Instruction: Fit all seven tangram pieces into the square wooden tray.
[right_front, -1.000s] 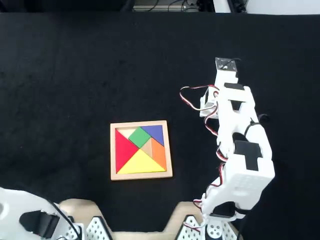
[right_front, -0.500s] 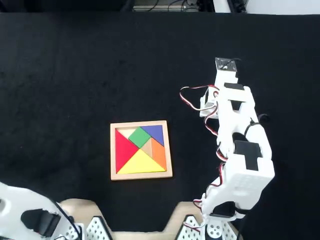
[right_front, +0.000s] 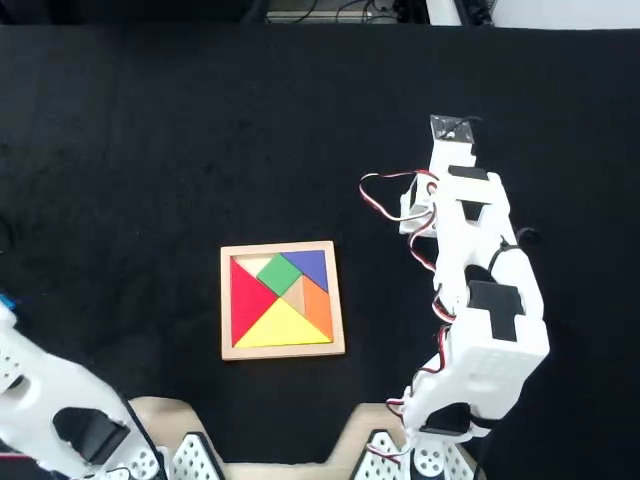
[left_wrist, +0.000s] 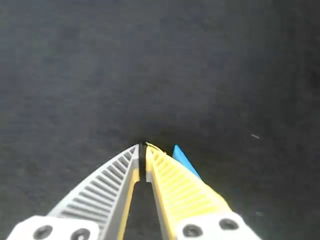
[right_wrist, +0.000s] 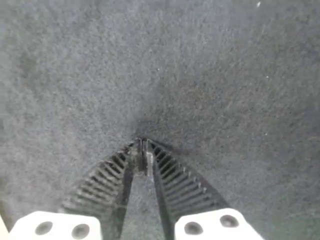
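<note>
One square wooden tray (right_front: 226, 300), centre of the high view on the black surface (right_front: 130, 150), holding coloured tangram pieces (right_front: 285, 322). My right gripper (right_wrist: 142, 141): tips together, upper right of the tray, well apart from it. My left gripper (left_wrist: 142, 146): tips together over the surface, with a blue sliver (left_wrist: 183, 158) beside its yellow finger (left_wrist: 175, 185); I cannot tell what the sliver is

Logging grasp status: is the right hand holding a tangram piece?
No, the right hand is shut on nothing, its tips meeting over bare black cloth.

No legible print stands on the wooden tray (right_front: 226, 300), the tangram pieces (right_front: 284, 326) or the black table (right_front: 150, 150).
</note>
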